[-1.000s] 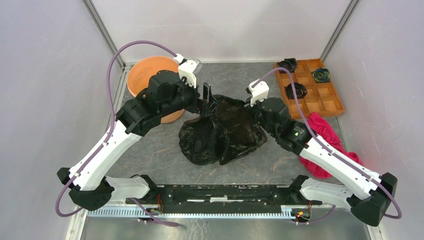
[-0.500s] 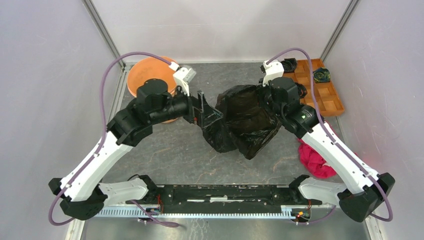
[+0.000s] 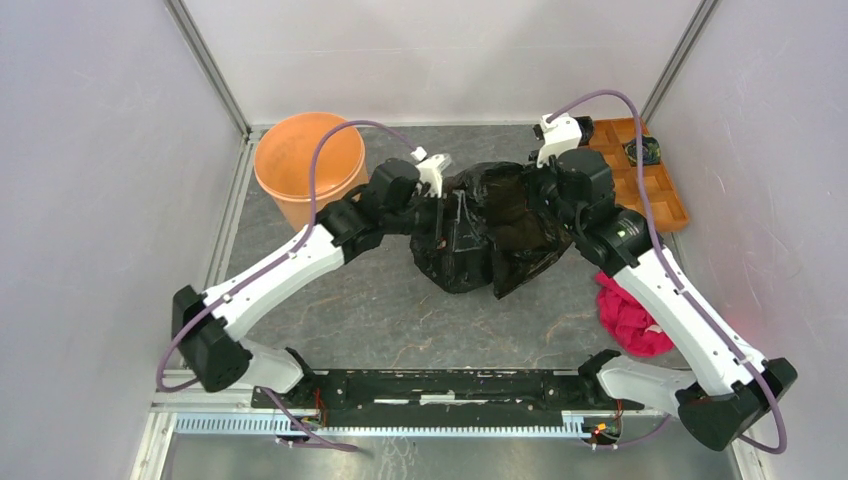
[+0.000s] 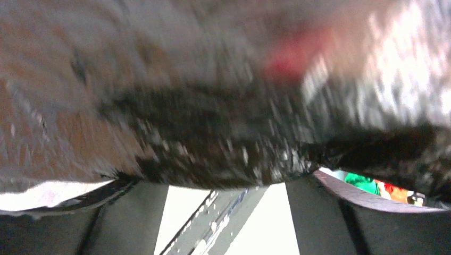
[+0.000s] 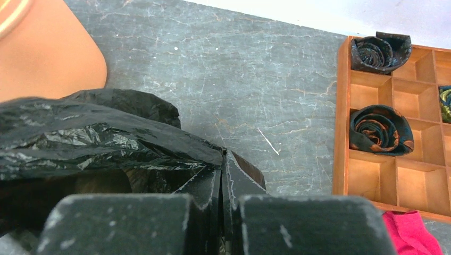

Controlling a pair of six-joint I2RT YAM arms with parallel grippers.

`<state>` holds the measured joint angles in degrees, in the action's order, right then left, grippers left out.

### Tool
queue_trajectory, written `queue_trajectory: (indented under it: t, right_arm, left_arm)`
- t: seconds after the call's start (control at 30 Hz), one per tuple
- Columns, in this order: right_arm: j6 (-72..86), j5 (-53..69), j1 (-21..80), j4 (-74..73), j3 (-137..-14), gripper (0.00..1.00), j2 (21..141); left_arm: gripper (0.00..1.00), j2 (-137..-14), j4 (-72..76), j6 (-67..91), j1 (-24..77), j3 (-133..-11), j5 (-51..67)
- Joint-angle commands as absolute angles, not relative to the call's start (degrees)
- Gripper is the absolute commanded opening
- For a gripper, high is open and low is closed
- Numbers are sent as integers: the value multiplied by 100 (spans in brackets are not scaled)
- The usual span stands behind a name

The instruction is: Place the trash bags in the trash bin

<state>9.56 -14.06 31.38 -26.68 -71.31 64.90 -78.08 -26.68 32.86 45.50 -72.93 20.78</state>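
The trash bag (image 3: 500, 235), glossy crinkled black film, hangs bunched between my two grippers over the middle of the table. My right gripper (image 3: 527, 195) is shut on a fold of its edge, with the jaws pressed together in the right wrist view (image 5: 222, 175) and the film (image 5: 106, 138) spreading left. My left gripper (image 3: 457, 215) is at the bag's left side. In the blurred left wrist view its jaws stand wide apart (image 4: 228, 175) with black film (image 4: 213, 138) draped across the tips. The orange trash bin (image 3: 305, 165) stands upright at the back left, apart from the bag.
An orange-brown compartment tray (image 3: 680, 215) with small coiled black rolls (image 5: 378, 127) sits at the back right. A pink-red cloth (image 3: 628, 315) lies under my right arm. Walls close the table on three sides.
My right gripper rose and moved toward the back, lifting the bag off the table. My left arm swung right, off the bin and into the bag's left side.
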Motion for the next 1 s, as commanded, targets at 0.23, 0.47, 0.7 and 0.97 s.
queue_trajectory:
  t: [0.23,0.47,0.7,0.97]
  right_arm:
    - [1126,-1450,3130,-2351,-7068,1,5912]
    - [1417,-1756,3127,-1886,-6837,1,5798]
    - [1655,-1947,3129,-1629,-6707,1,5857]
    - [1820,-1588,3130,-1552,-6708,1,5985]
  left_arm:
    - [88,-8917,-2975,2509,4215,-9299,365]
    - [100,-8053,-2775,2120,4113,-8642,925]
    - [100,-6891,-2280,2802,4122,-7027,1931]
    - [100,-6419,-469,4050,4207,-5428,2288]
